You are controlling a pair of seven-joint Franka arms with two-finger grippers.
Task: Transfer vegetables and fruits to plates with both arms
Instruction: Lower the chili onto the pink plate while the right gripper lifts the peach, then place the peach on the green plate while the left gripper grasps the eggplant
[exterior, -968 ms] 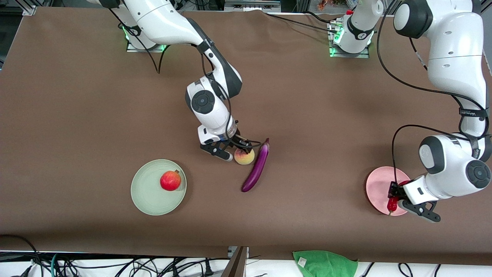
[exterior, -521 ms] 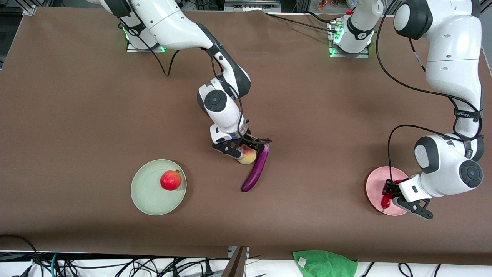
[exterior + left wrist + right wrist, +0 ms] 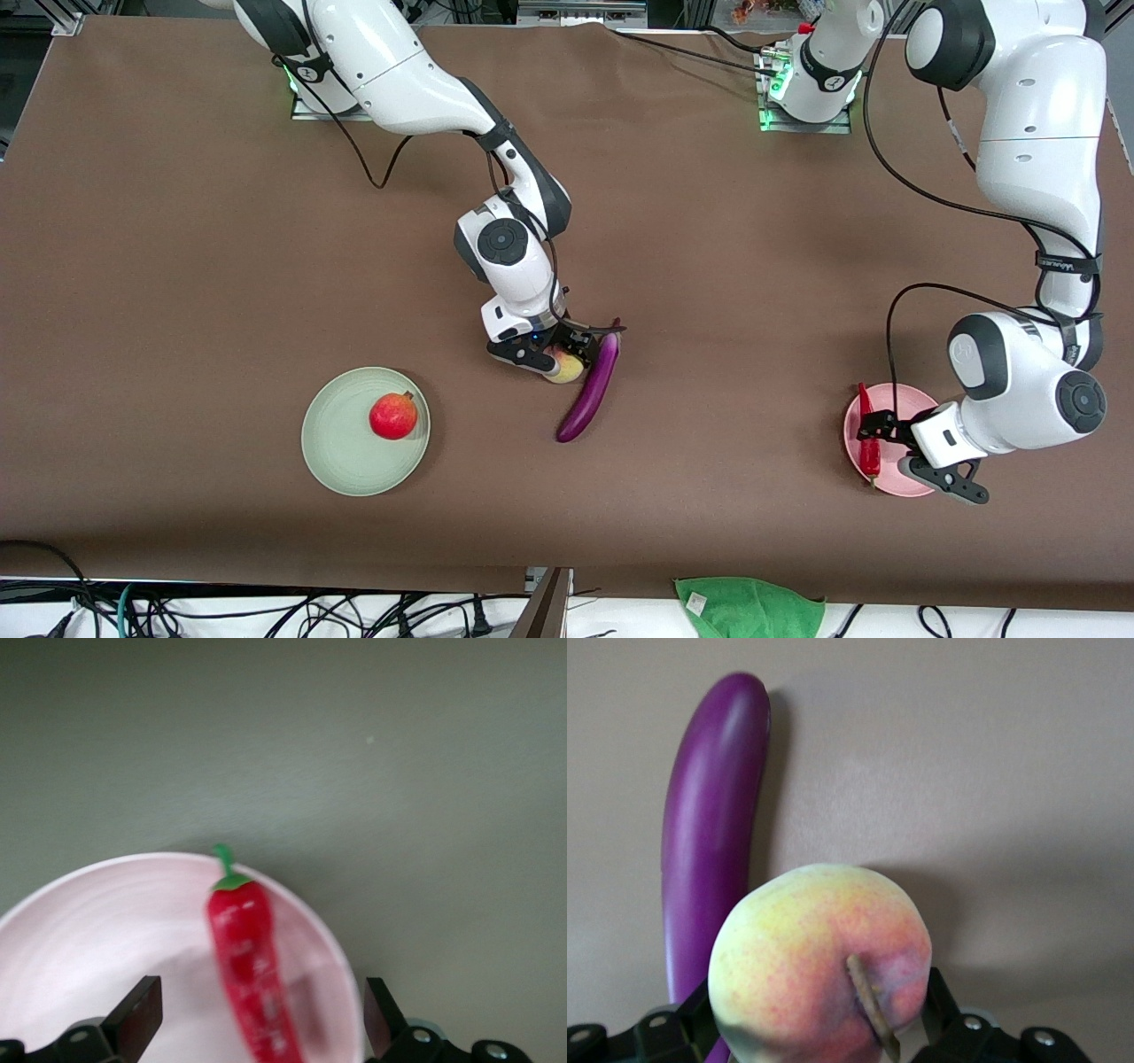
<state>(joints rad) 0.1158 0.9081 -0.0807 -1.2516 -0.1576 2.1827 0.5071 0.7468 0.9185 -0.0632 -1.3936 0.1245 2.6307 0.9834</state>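
The yellowish-pink peach (image 3: 567, 366) sits mid-table, touching the long purple eggplant (image 3: 592, 390). My right gripper (image 3: 554, 350) is down around the peach, its fingers open on both sides; in the right wrist view the peach (image 3: 819, 974) fills the gripper (image 3: 819, 1001), with the eggplant (image 3: 709, 842) beside it. The red chili pepper (image 3: 866, 436) lies on the pink plate (image 3: 895, 408), at the edge toward the right arm's end. My left gripper (image 3: 912, 454) hangs open over it; in the left wrist view the chili (image 3: 248, 966) lies free on the plate (image 3: 106, 930) between the gripper's (image 3: 261, 1014) spread fingers. The pomegranate (image 3: 392, 416) rests on the green plate (image 3: 332, 461).
A green cloth (image 3: 749, 607) hangs at the table's edge nearest the front camera. Cables trail from both arms over the brown tabletop (image 3: 177, 266).
My right gripper has moved over the peach and come down around it. My left gripper has shifted across the pink plate toward the right arm's end, and the chili now lies free between its fingers.
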